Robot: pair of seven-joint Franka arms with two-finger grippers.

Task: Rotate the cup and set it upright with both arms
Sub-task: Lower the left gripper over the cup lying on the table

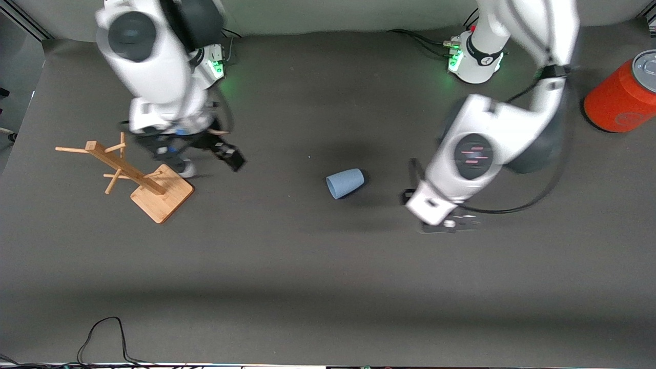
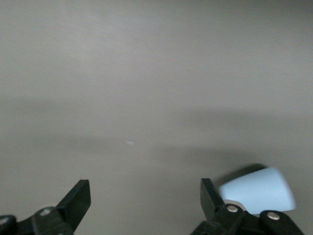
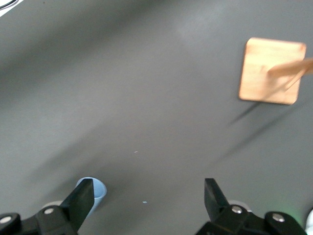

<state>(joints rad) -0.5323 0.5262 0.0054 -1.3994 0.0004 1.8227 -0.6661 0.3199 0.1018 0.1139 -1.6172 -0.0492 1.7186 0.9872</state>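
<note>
Left gripper (image 1: 410, 179): jaws apart, empty, high over the table beside the cup.
Right gripper (image 1: 218, 154): jaws apart, empty, over the table beside the wooden rack (image 1: 134, 174).
Cup (image 1: 345, 183): we see it on its side mid-table, between both grippers, well apart from the orange can (image 1: 622, 95).
Our approach: we judge the left gripper should straddle the cup's wall squarely before closing, so it cannot roll away.

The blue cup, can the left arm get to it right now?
Probably yes. The cup lies on its side on bare table, and the left end effector hangs open beside it toward the left arm's end, with nothing between them. The wooden rack and orange can stand well away.
</note>
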